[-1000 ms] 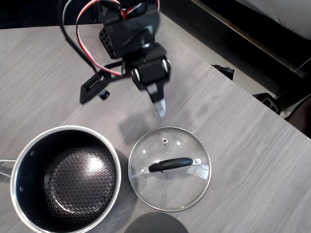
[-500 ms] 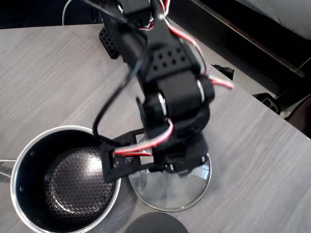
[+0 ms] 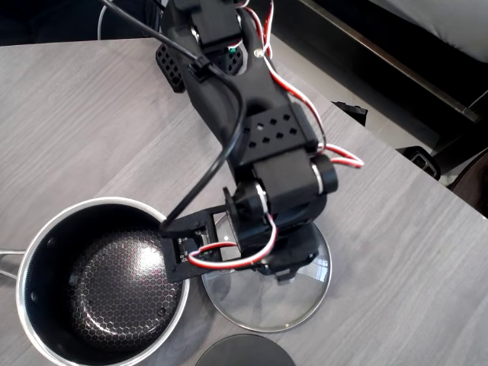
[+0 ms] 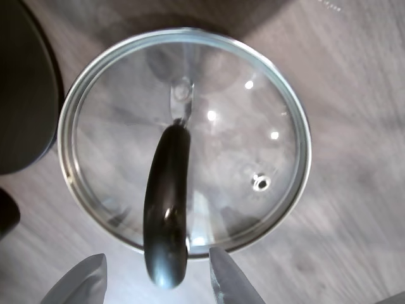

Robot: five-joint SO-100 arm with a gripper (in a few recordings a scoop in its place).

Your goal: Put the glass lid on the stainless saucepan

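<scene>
Grey wood-grain counter carries everything I need. My pincer hangs directly over the lid, its two tips partly open, one on each side of the near end of the black handle, gripping nothing. I cannot tell how high above the handle the tips are. The lid lies flat on the counter beneath the pincer, and the arm hides much of it in the overhead view.

Nothing of the task is finished, as I judge it: the grasp, the lift, the carry and the placing all remain.

Left of the pincer in the overhead view, just beside the lid, sits the saucepan, uncovered, its dark honeycomb interior bare. A dark disc lies near both.
</scene>
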